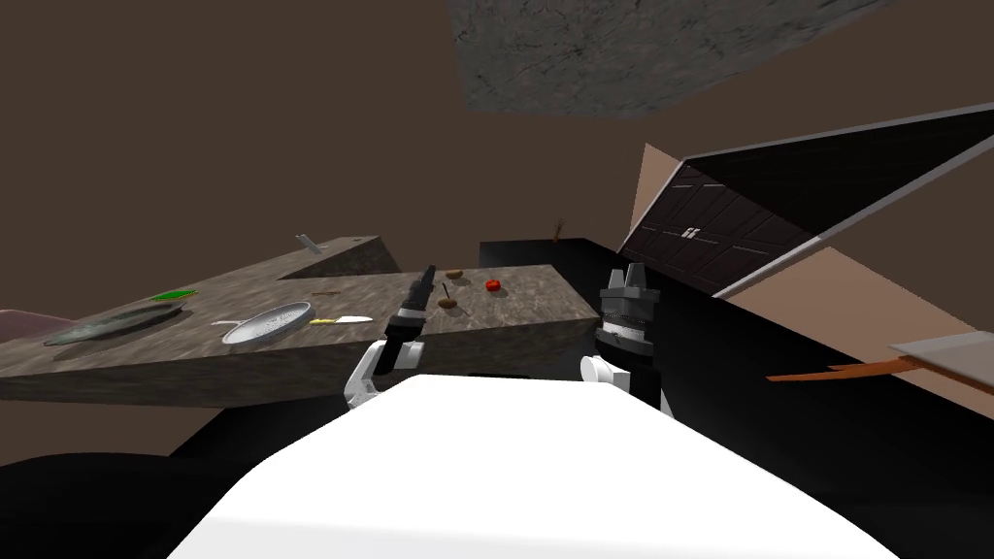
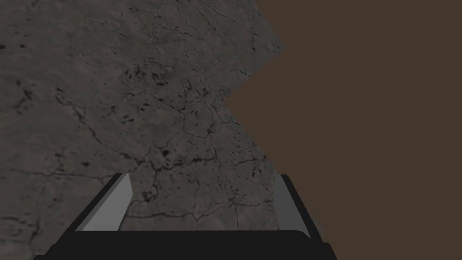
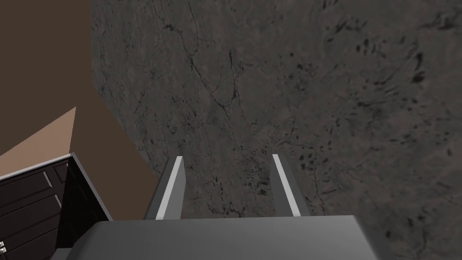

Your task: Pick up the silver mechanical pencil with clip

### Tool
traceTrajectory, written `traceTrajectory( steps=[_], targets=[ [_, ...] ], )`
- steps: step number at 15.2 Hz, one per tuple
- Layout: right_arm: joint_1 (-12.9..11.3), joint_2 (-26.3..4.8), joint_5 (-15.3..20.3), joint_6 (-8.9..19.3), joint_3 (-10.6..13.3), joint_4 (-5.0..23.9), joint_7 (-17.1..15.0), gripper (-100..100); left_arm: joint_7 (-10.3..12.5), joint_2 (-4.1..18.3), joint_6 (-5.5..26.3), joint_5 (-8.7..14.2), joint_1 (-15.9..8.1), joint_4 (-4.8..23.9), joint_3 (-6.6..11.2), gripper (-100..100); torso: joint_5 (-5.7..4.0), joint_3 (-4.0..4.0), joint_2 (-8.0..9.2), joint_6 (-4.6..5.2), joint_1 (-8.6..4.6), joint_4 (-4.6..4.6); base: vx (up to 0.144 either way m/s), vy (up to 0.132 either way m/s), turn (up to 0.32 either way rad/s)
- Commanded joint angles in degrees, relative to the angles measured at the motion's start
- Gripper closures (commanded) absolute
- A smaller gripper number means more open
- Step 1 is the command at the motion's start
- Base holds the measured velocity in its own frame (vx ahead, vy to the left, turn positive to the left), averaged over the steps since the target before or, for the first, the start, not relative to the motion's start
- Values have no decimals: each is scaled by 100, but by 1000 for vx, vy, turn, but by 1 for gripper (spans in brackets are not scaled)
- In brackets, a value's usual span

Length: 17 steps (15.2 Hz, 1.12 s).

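Nearest, left end effector point(image 2: 205, 180) and right end effector point(image 3: 228, 158) are held raised, fingers spread, nothing gripped. What is judged the silver pencil point(image 1: 308, 243) lies untouched far back on the bench point(image 1: 524, 301); approach and grasp remain.

On the stone-patterned countertop point(image 1: 529, 303), obstacles lie in a loose row: a flat grey dish point(image 1: 112, 327) and a green item point(image 1: 173, 295) at the left, a round metal pan point(image 1: 267, 322) with a yellow-handled knife point(image 1: 342, 319) just beside it, then two small brown items point(image 1: 453, 275) and a red tomato point(image 1: 493, 285). The left gripper point(image 1: 424, 279) is in line with the open strip between the knife and the brown items, and bare surface runs along the near edge and the right end. The right gripper point(image 1: 631, 275) stands off the counter's right end against a black area point(image 1: 777, 388), well apart from the dark panelled doors point(image 1: 694, 238).
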Motion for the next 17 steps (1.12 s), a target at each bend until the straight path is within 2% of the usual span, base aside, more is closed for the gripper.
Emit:
traceTrajectory(
  steps=[1, 2, 4, 7, 8, 9, 12, 13, 14, 15, 16, 17],
  targets=[
    [0, 0, 0, 0, 0, 0, 0, 0, -242, 49, -3, -173, -188, 286, 60, -100, 0, 0, 0, 0, 0, 0, -11, 64, -105],
    [0, 0, 0, 0, 0, 0, 0, 0, -242, 49, -3, -173, -188, 336, 60, -100, 0, 0, -1, 1, 2, 0, -9, 59, -80],
    [0, 0, 0, 0, 0, 0, 0, 0, -497, 86, 32, -368, -433, 675, 125, -100, 0, -1, -1, 0, 0, 0, -15, 55, -97],
    [0, 0, 0, 0, 0, 0, 0, 0, -628, 97, 50, -468, -557, 908, 159, -100, 0, 0, 0, 1, 2, 0, -15, 58, -91],
    [0, 0, 0, 0, 0, 0, 0, 0, -759, 104, 69, -569, -680, 1102, 192, -100, 0, 0, 0, -1, 0, 0, -14, 46, -80],
    [0, 0, 0, 0, 0, 0, 0, 0, -759, 104, 69, -569, -680, 1105, 192, -100, 0, 0, 0, 0, -2, 0, -16, 43, -63],
    [0, 0, 0, 0, 0, 0, 0, 0, -1023, 106, 107, -773, -926, 1486, 258, -100, -1, 0, 0, -1, -5, 0, -15, 47, -73],
    [0, 0, 0, 0, 0, 0, 0, 0, -1023, 106, 107, -773, -926, 1503, 258, -100, -1, -1, -1, 1, -4, 0, -11, 46, -85],
    [0, 0, 0, 0, 0, 0, 0, 0, -1155, 102, 126, -874, -1046, 1703, 291, -100, -1, -1, -2, -1, -5, 0, -10, 48, -70],
    [0, 0, 0, 0, 0, 0, 0, 0, -1155, 102, 126, -874, -1046, 1703, 291, -100, -1, -1, -2, 0, -4, 0, -5, 47, -58],
    [0, 0, 0, 0, 0, 0, 0, 0, -1286, 95, 146, -976, -1164, 1881, 323, -100, -1, -2, -3, -1, -5, -1, -13, 46, -91],
    [0, 0, 0, 0, 0, 0, 0, 0, -1286, 95, 146, -976, -1164, 1902, 323, -100, -1, -1, -2, 1, -5, 0, -15, 44, -76]
  ],
)
